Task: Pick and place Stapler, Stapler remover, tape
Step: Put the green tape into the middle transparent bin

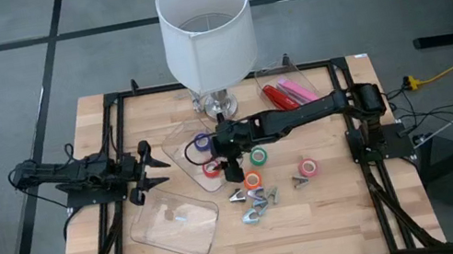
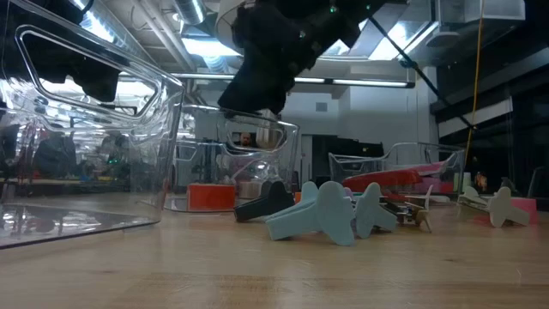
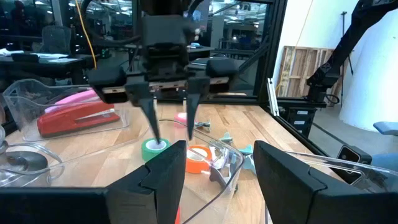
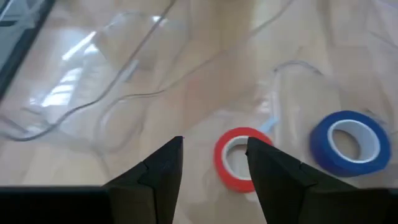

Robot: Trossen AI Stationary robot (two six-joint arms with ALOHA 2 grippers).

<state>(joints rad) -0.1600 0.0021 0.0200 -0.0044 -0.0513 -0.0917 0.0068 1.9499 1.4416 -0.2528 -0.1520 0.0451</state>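
The right gripper [image 4: 211,163] hangs with fingers parted and empty; the red tape roll [image 4: 239,160] lies below them, beside the blue tape roll [image 4: 349,142].

Right arm stretched from the bench's right edge toward the centre, wrist bent downward — right claw [image 1: 233,174] pointing down, fingers [image 3: 151,118] parted, nothing between them. Left arm low along the left side, reaching inward — left claw [image 1: 152,170] level above the bench, fingers [image 3: 163,180] spread apart and holding nothing.
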